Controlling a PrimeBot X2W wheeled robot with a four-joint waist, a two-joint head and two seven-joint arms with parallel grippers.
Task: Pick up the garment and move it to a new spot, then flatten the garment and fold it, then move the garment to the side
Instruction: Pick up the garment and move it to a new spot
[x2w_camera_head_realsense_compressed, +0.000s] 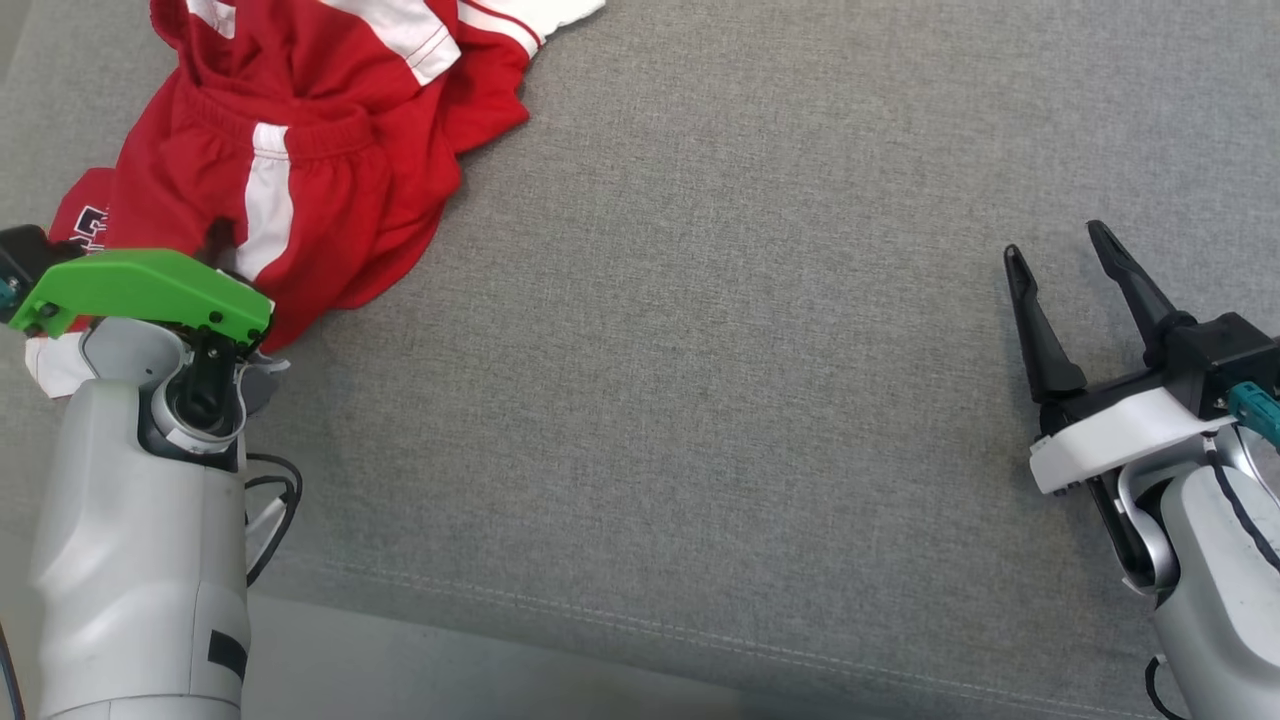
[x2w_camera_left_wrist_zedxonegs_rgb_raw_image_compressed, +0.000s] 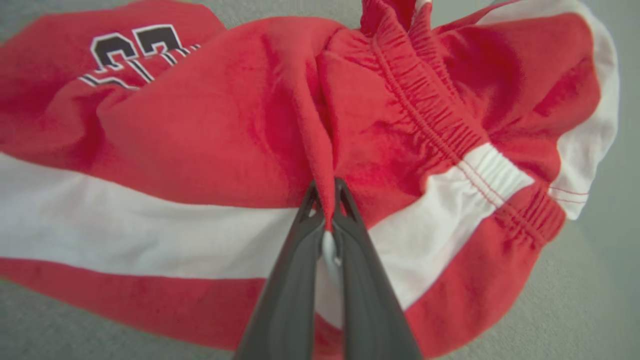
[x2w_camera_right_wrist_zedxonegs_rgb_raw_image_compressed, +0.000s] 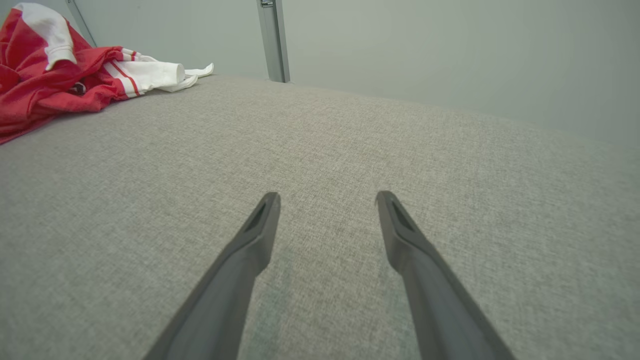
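The red shorts (x2w_camera_head_realsense_compressed: 330, 170) with white side stripes are seen crumpled at the upper left of the head view, lying on a grey woven upholstered surface (x2w_camera_head_realsense_compressed: 720, 380). A stitched seam (x2w_camera_head_realsense_compressed: 640, 625) is seen running along the near edge of that surface. The left gripper (x2w_camera_left_wrist_zedxonegs_rgb_raw_image_compressed: 327, 189) is clenched on a raised fold of the red fabric, with the jaws pressed together and the cloth pinched between them, as shown in the left wrist view. Just beside the pinched fold, a gathered elastic waistband (x2w_camera_left_wrist_zedxonegs_rgb_raw_image_compressed: 430, 120) is seen, crossed by a white stripe. Black numerals outlined in white (x2w_camera_left_wrist_zedxonegs_rgb_raw_image_compressed: 135, 52) are printed on the cloth at the upper left of that view; they cannot be read with certainty. In the head view, the left wrist is topped by a green bracket (x2w_camera_head_realsense_compressed: 150, 290), by which the fingers are largely hidden.

The right gripper (x2w_camera_head_realsense_compressed: 1057, 240) is held at the right side, well apart from the shorts, with its jaws spread wide and nothing between them. In the right wrist view, bare grey fabric is seen beneath it, and a grey metal post (x2w_camera_right_wrist_zedxonegs_rgb_raw_image_compressed: 272, 40) is seen against a pale wall.
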